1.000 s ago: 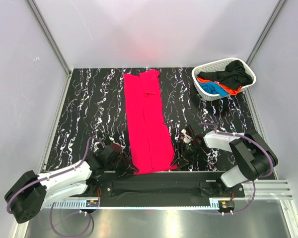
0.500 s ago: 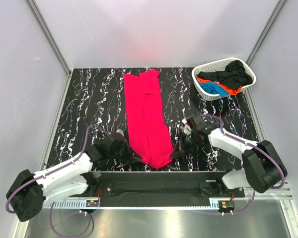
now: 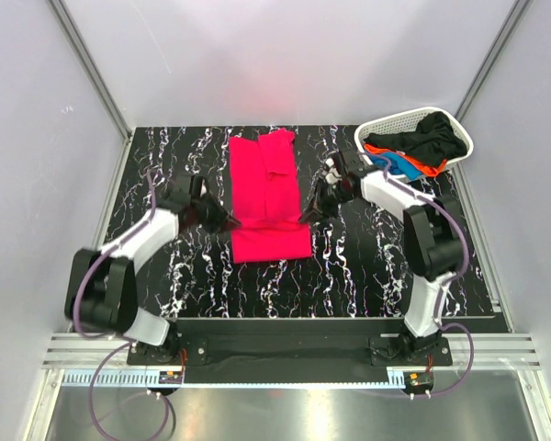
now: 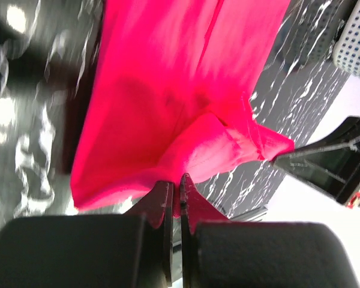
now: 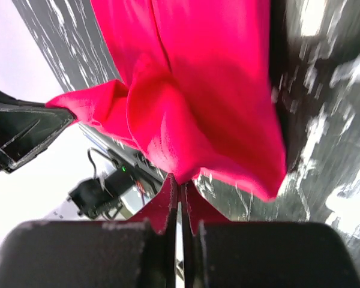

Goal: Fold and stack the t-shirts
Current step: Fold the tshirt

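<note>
Both arms have swung away from the near edge of the table (image 3: 367,266) and out to its middle, taking the near hem of the pinkish-red t-shirt (image 3: 269,179) with them. A second ago the shirt lay as one long strip reaching almost to the arm bases. Now its near part is doubled back on itself, and the strip ends in a fold crease less than a third of the way up the table.

The left pincer (image 3: 222,221) is clamped on the left corner of that hem, and the right pincer (image 3: 305,214) on the right corner. Each wrist view shows the jaws pressed together with pink cloth pinched at their tips.

By my reading the lengthwise fold is under way but not finished. The hem is held raised between the arms and has yet to be laid flat toward the collar end.

The black t-shirt (image 3: 433,138), a blue one (image 3: 384,163) and an orange one (image 3: 424,170) lie in the white lattice basket (image 3: 397,117) at the far right, unfolded.
</note>
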Action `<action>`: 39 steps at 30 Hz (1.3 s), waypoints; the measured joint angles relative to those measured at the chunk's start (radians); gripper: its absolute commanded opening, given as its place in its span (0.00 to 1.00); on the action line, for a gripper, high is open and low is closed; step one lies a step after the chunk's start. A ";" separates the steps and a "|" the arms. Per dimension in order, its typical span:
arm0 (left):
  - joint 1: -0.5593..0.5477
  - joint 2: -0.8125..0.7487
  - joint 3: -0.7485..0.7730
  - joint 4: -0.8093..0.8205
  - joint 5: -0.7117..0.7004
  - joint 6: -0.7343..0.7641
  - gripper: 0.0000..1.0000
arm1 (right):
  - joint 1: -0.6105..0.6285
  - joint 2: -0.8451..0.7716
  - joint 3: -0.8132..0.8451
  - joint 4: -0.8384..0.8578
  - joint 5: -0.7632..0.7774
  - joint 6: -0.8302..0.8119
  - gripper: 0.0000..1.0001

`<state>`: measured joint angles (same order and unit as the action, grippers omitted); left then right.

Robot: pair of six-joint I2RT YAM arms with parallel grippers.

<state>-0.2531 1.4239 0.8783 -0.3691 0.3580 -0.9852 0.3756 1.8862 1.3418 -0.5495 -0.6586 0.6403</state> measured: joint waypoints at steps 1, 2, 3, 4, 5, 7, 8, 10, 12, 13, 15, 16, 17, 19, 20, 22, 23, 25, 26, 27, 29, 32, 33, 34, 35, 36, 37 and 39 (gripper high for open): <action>0.016 0.048 0.042 -0.003 0.016 0.024 0.00 | -0.010 0.037 0.047 -0.016 0.003 -0.004 0.00; 0.028 0.092 0.082 -0.002 0.031 0.047 0.00 | -0.019 0.073 0.098 -0.031 0.003 -0.009 0.00; 0.039 0.130 0.115 0.001 0.043 0.066 0.00 | -0.026 0.106 0.145 -0.035 0.003 -0.014 0.00; 0.044 0.159 0.138 0.000 0.053 0.078 0.00 | -0.031 0.140 0.193 -0.049 0.002 -0.017 0.00; 0.059 0.190 0.163 0.000 0.064 0.093 0.00 | -0.036 0.165 0.232 -0.058 0.002 -0.021 0.00; 0.078 0.237 0.200 -0.002 0.080 0.113 0.00 | -0.043 0.227 0.322 -0.070 -0.003 -0.031 0.00; 0.087 0.256 0.214 -0.003 0.087 0.121 0.00 | -0.046 0.254 0.360 -0.076 -0.010 -0.035 0.00; 0.102 0.286 0.241 -0.005 0.100 0.130 0.00 | -0.051 0.302 0.420 -0.087 -0.018 -0.039 0.00; 0.113 0.316 0.274 -0.010 0.112 0.139 0.00 | -0.053 0.335 0.454 -0.097 -0.021 -0.040 0.00; 0.118 0.333 0.291 -0.011 0.117 0.143 0.00 | -0.055 0.349 0.468 -0.105 -0.024 -0.040 0.00; 0.125 0.362 0.322 -0.012 0.126 0.150 0.00 | -0.060 0.372 0.491 -0.117 -0.033 -0.040 0.00; 0.128 0.374 0.335 -0.013 0.131 0.151 0.00 | -0.064 0.383 0.504 -0.126 -0.039 -0.040 0.00; 0.130 0.386 0.348 -0.013 0.135 0.152 0.00 | -0.068 0.390 0.515 -0.131 -0.043 -0.039 0.00; 0.132 0.409 0.369 -0.013 0.142 0.156 0.00 | -0.076 0.409 0.543 -0.138 -0.048 -0.037 0.00; 0.133 0.422 0.381 -0.014 0.148 0.158 0.00 | -0.080 0.418 0.558 -0.142 -0.051 -0.036 0.00; 0.135 0.450 0.407 -0.015 0.158 0.163 0.00 | -0.087 0.434 0.587 -0.145 -0.059 -0.032 0.00; 0.137 0.464 0.419 -0.015 0.162 0.166 0.00 | -0.090 0.441 0.599 -0.146 -0.062 -0.031 0.00; 0.140 0.484 0.431 -0.014 0.163 0.169 0.00 | -0.095 0.455 0.622 -0.148 -0.068 -0.026 0.00; 0.143 0.491 0.434 -0.015 0.163 0.170 0.00 | -0.096 0.466 0.636 -0.150 -0.069 -0.023 0.00; 0.145 0.497 0.436 -0.015 0.163 0.170 0.00 | -0.097 0.474 0.646 -0.151 -0.070 -0.021 0.00; 0.150 0.510 0.443 -0.018 0.165 0.172 0.00 | -0.098 0.489 0.663 -0.152 -0.071 -0.018 0.00; 0.157 0.541 0.467 -0.019 0.172 0.174 0.04 | -0.098 0.522 0.692 -0.155 -0.086 -0.014 0.03; 0.158 0.551 0.473 -0.018 0.174 0.174 0.07 | -0.099 0.534 0.702 -0.156 -0.088 -0.014 0.04; 0.159 0.561 0.481 -0.019 0.176 0.175 0.10 | -0.100 0.547 0.713 -0.157 -0.090 -0.014 0.05; 0.161 0.571 0.487 -0.019 0.178 0.177 0.12 | -0.101 0.558 0.724 -0.160 -0.093 -0.013 0.11; 0.161 0.580 0.493 -0.019 0.179 0.178 0.15 | -0.102 0.575 0.743 -0.167 -0.094 -0.010 0.16; 0.163 0.589 0.501 -0.021 0.180 0.180 0.26 | -0.103 0.592 0.767 -0.175 -0.096 -0.007 0.20; 0.167 0.613 0.524 -0.026 0.180 0.196 0.34 | -0.106 0.638 0.835 -0.191 -0.098 -0.001 0.32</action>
<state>-0.0864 2.0365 1.4021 -0.3950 0.5377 -0.7891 0.2695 2.5244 2.1765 -0.7403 -0.7563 0.6395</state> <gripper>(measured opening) 0.266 0.221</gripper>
